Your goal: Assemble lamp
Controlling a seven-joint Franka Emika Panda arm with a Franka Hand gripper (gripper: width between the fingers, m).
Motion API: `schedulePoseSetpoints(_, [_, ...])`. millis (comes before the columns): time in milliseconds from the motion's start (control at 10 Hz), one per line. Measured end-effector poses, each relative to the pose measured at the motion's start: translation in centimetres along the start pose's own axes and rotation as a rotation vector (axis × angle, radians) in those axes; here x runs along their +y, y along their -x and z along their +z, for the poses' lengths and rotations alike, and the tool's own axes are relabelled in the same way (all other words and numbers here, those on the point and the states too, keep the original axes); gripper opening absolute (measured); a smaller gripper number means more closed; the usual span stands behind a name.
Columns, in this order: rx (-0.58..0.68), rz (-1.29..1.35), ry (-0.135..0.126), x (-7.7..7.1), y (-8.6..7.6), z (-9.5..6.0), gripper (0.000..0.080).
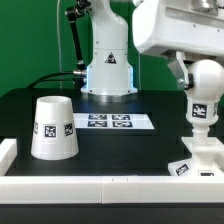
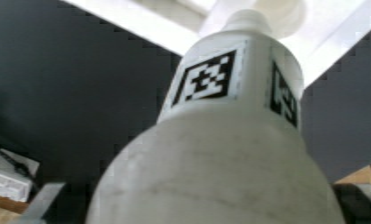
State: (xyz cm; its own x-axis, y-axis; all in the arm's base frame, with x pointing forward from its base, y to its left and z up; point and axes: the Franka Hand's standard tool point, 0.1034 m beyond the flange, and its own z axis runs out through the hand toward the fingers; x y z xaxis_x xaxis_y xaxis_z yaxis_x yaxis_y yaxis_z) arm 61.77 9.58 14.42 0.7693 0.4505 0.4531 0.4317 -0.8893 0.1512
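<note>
The gripper is hanging at the exterior view's right, directly over the bulb. Its fingers are reaching down to the rounded head. They are pinching that head, though the exterior view is too coarse to show it, and in the wrist view the bulb is filling the whole picture and hiding the fingers.

Just below the claw, the bulb is held upright, its long axis vertical. The round head is pointing up toward the claw and the narrow stem is pointing down. The stem is just above the low base, which is sitting near the front edge of the table. The stem is not seated yet.

Further out, the marker board is lying flat mid-table. Well apart, on the exterior view's left, the shade is standing alone, wide mouth down and narrow end up.

By the look of it, the job is sitting about midway. The bulb is over the base, still needing seating, and the shade is waiting untouched and is likely the last piece to go on.
</note>
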Motion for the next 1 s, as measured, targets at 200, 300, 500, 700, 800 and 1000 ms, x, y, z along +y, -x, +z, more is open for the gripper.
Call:
schedulePoseSetpoints(200, [-0.002,-0.012,-0.007,-0.80,-0.11,0.19,0.0579])
schedulePoseSetpoints(300, [0.000,-0.013,-0.007,-0.81,-0.13,0.25,0.0579])
schedulePoseSetpoints(500, [0.013,-0.015,-0.001,-0.69,-0.24,0.33,0.0579])
schedulePoseSetpoints(700, [0.009,-0.017,0.001,-0.41,-0.03,0.43,0.0579])
schedulePoseSetpoints(800, [0.009,-0.015,0.002,-0.24,0.04,0.43,0.0579])
schedulePoseSetpoints(1000, [0.005,-0.013,0.002,-0.12,0.34,0.56,0.0579])
